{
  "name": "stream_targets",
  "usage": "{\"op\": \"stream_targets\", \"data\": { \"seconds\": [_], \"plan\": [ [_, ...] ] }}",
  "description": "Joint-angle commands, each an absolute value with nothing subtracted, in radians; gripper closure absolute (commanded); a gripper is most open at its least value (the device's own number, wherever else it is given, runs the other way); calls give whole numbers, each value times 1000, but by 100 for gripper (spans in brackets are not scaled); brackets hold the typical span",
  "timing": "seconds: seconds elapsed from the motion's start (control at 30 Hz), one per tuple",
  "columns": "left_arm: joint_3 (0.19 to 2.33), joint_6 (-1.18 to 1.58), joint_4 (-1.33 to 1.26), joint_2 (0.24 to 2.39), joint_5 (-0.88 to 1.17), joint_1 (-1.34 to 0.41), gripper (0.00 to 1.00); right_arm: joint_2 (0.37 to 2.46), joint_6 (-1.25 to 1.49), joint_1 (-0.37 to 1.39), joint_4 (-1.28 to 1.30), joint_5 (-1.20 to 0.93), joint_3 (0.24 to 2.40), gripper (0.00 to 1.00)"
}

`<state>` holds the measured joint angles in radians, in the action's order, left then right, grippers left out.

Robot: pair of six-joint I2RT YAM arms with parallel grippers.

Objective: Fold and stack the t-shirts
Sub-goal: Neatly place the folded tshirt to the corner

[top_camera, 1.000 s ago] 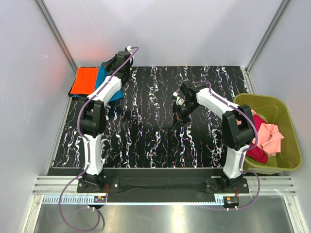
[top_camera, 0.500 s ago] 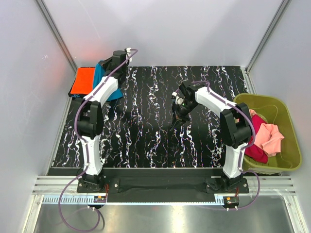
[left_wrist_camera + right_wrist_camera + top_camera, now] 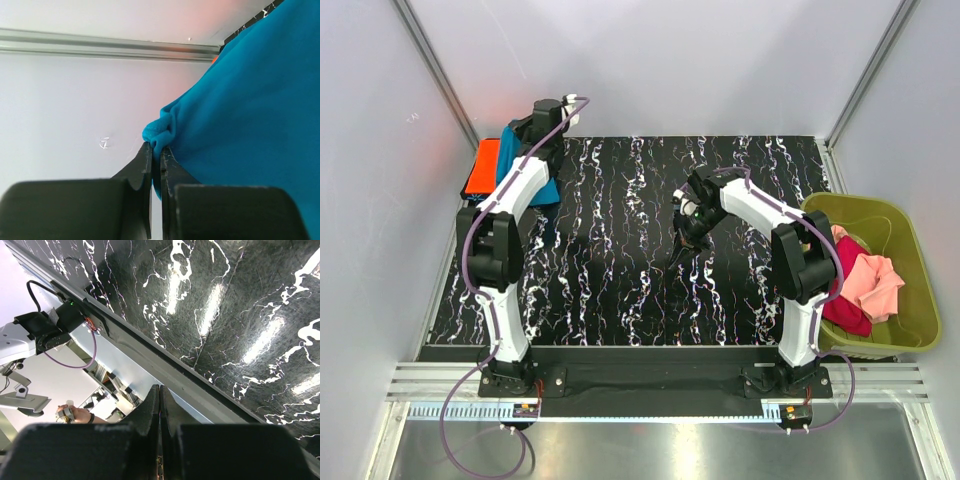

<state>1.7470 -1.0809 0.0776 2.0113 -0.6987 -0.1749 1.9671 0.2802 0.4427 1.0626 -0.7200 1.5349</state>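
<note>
A teal-blue t-shirt [image 3: 542, 187] lies at the table's far left corner, partly over a bright orange t-shirt [image 3: 482, 167]. My left gripper [image 3: 517, 137] reaches over that corner and is shut on a bunched fold of the teal cloth. In the left wrist view the gripper [image 3: 156, 150] pinches the teal t-shirt [image 3: 250, 100], which hangs to its right and fills that side. My right gripper [image 3: 683, 243] hovers over the middle of the black marbled table [image 3: 620, 280]. Its fingers [image 3: 160, 390] are pressed together with nothing between them.
An olive-green bin [image 3: 912, 250] stands off the table's right edge, holding a crumpled pink t-shirt [image 3: 875, 282] and a magenta-red one [image 3: 847, 312]. White walls close in the back and left, and a metal rail [image 3: 100, 45] runs along the wall beside the left gripper.
My left arm has swung left towards the corner, carrying the teal t-shirt over more of the orange one. The right arm has hardly moved.
</note>
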Motion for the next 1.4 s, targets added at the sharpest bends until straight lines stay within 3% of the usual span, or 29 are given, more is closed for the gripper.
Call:
{"op": "stream_targets", "data": {
  "seconds": [0.0, 0.5, 1.37],
  "plan": [
    [1759, -1135, 11, 1973, -690, -170, 100, 1980, 272, 439, 1074, -744, 1583, 97],
    [1703, -1160, -35, 1959, -638, -133, 100, 2011, 276, 437, 1075, -752, 1609, 98],
    [1947, -1341, -242, 2279, -657, -58, 100, 2103, 298, 436, 1085, -756, 1643, 98]
  ]
}}
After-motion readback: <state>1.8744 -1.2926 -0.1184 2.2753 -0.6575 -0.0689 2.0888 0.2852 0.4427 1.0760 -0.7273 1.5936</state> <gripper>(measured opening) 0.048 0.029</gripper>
